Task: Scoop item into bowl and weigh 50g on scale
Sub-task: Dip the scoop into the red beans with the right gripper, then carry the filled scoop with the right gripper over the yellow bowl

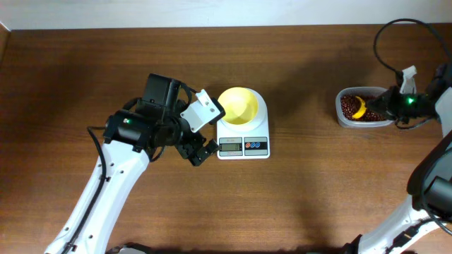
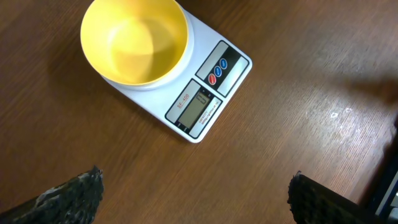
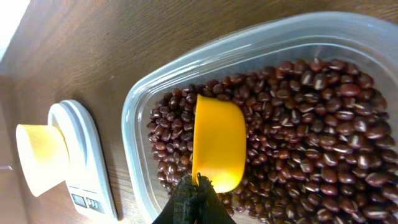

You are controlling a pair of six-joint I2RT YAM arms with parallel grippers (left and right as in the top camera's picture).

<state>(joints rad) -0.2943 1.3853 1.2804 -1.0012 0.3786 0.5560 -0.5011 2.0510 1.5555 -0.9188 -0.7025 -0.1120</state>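
The pale yellow bowl [image 1: 239,106] stands empty on the white scale [image 1: 244,145] at the table's middle; both also show in the left wrist view, bowl [image 2: 134,40] and scale [image 2: 208,93]. My left gripper [image 1: 200,150] is open and empty, just left of the scale's front; its fingertips [image 2: 196,193] hover over bare wood. The reddish-brown beans [image 3: 311,118] fill a clear container [image 1: 364,107] at the right. My right gripper [image 3: 198,186] is shut on the handle of a yellow scoop [image 3: 217,140], whose cup lies on its side on the beans.
The table's back edge runs along the top of the overhead view. A black cable [image 1: 385,42] loops above the right arm. The bowl and scale also show at the left of the right wrist view [image 3: 81,162].
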